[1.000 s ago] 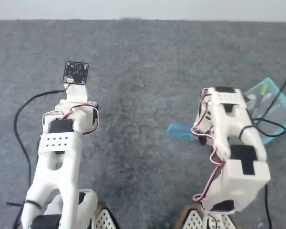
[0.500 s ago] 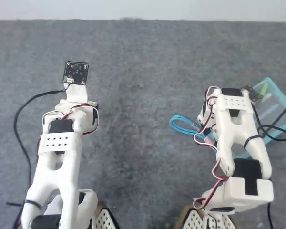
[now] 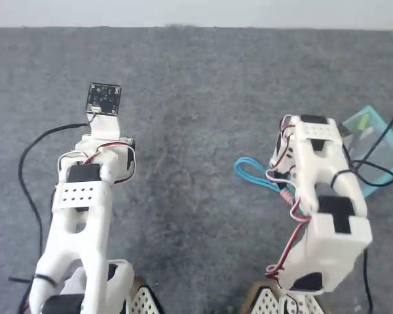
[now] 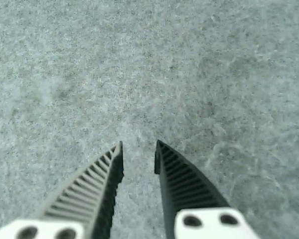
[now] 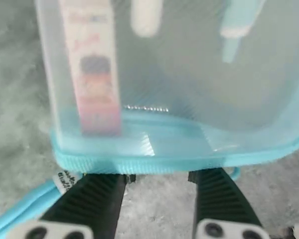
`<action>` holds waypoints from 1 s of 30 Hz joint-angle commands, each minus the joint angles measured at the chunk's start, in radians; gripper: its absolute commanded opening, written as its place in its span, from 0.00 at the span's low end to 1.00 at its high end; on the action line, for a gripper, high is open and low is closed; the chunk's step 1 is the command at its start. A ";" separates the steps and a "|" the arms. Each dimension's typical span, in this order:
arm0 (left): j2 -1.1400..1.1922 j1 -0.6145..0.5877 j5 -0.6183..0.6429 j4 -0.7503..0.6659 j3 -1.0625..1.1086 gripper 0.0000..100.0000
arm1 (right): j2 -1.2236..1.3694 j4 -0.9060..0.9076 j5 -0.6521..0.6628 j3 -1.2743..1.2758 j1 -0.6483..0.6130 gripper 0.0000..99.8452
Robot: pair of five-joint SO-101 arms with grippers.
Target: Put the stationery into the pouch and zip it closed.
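High view: two arms stand side by side on the grey table (image 3: 196, 85), and all the task's things lie on its right half.
Far left: the left arm (image 3: 85, 196) is over the left half of the table, well apart from the pouch.
Left pincer: the left gripper (image 4: 138, 147) has its jaws parted by a narrow gap, with nothing between them and bare table beneath.
Middle: a turquoise strap (image 3: 252, 173) lies flat as a loop near the table's middle, just left of the right arm (image 3: 321, 190), and runs under it.
Right pincer: the right gripper (image 5: 157, 175) is released and holds nothing; its jaws are half open, with the tips at the pouch's bound edge.
Right edge: the pouch (image 3: 380, 150), translucent turquoise, lies flat near the table's right edge at a slant to it, partly hidden by the right arm.
Contents: the stationery shows through the pouch wall, namely a red-labelled stick (image 5: 92, 74), a white piece (image 5: 147, 17) and a blue pen (image 5: 236, 25).
Key relation: the pouch lies straight ahead of the right gripper, its bound edge running crosswise to the fingers and spanning their gap.
Nearer arm: the right arm, by far.
Zip: I cannot tell whether it is open or closed. A small dark piece (image 5: 131, 178) by one fingertip may be the pull.
Step, as judged: loading looks done and zipping remains.
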 commanded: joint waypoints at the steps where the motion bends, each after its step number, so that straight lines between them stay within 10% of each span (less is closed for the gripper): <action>1: -0.038 -0.005 0.015 -0.026 -0.010 0.10 | 0.107 0.093 0.064 -0.092 0.012 0.16; 10: -0.038 -0.005 0.017 -0.026 -0.010 0.10 | 0.219 0.186 0.110 -0.316 0.005 0.04; 20: -0.038 -0.006 0.017 -0.029 -0.002 0.10 | 0.145 -0.076 0.875 -0.351 0.065 0.01; 30: -0.038 -0.006 0.017 -0.052 0.004 0.10 | 0.050 0.081 0.493 -0.348 -0.001 0.06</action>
